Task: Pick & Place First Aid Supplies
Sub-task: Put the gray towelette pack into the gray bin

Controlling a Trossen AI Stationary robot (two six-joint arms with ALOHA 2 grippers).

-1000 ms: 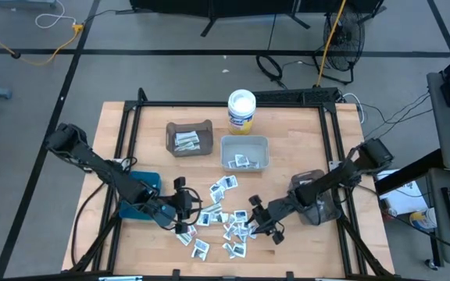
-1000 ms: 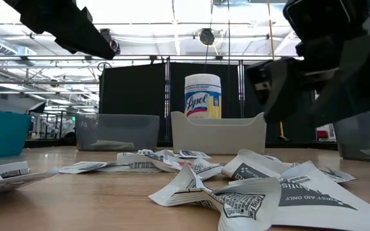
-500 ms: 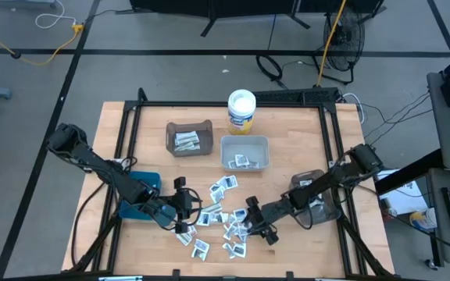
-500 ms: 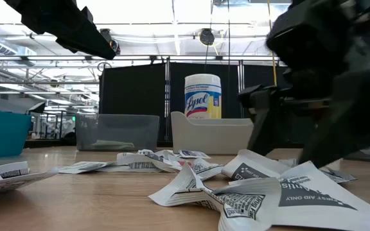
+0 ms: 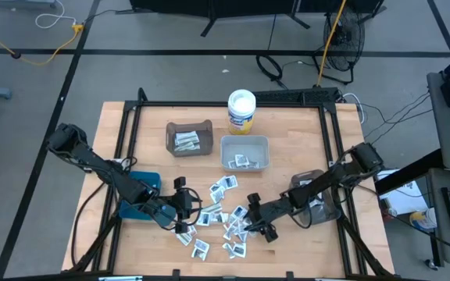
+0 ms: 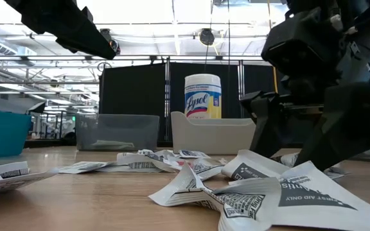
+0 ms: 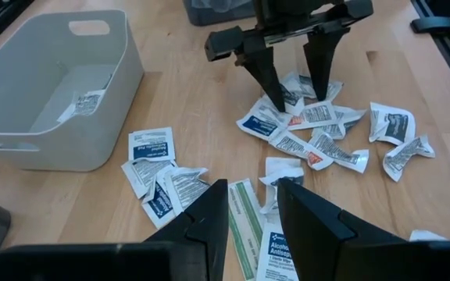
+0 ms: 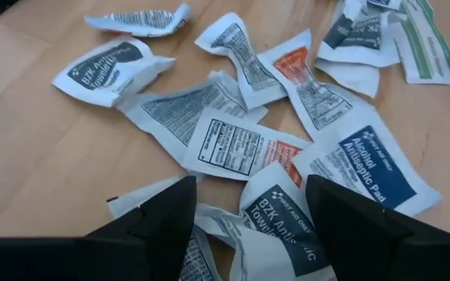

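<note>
Packets: the first aid supplies (image 5: 223, 217) lie scattered on my worktop (image 5: 287, 187), small flat white pouches, crumpled, with blue, black and red print.
Right gripper: my right gripper (image 5: 253, 224) is low over the pile, fingers spread, holding nothing.
Left gripper: my left gripper (image 5: 184, 217) is at the pile's left edge, fingers a little apart, empty.
Bins: some packets lie in the white bin (image 5: 244, 153) and the brown bin (image 5: 188, 138).

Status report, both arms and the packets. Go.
Right tool open, tips down on the loose packets mid-table. Left tool hovering part open at the pile's left edge, holding nothing. Some packets already in the white bin and brown bin. Nothing in the way.
</note>
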